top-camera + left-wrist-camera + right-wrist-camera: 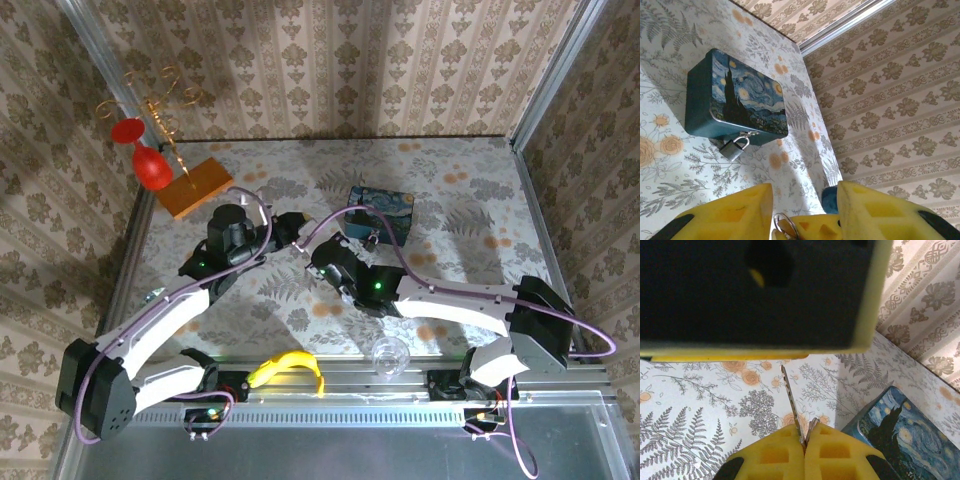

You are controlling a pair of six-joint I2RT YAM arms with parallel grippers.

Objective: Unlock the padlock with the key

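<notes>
The padlock [733,147], small, grey and closed, hangs from the hasp on the front of the blue painted tin [735,97]; from above, the padlock [372,238] lies at the near edge of the tin [381,211]. My right gripper [804,438] is shut on the key [792,400], whose blade sticks up out of the pads, with the key ring pinched beside it. My left gripper [805,197] is open, its fingers [730,215] standing either side of the right gripper's tips and the key ring [785,225]. Both grippers meet left of the tin: left gripper [293,228], right gripper [316,258].
A red wine glass [150,165] hangs from a gold rack with an orange base at the back left. A banana [287,367] and a clear cup [388,355] lie at the near rail. Patterned walls close in the table on three sides.
</notes>
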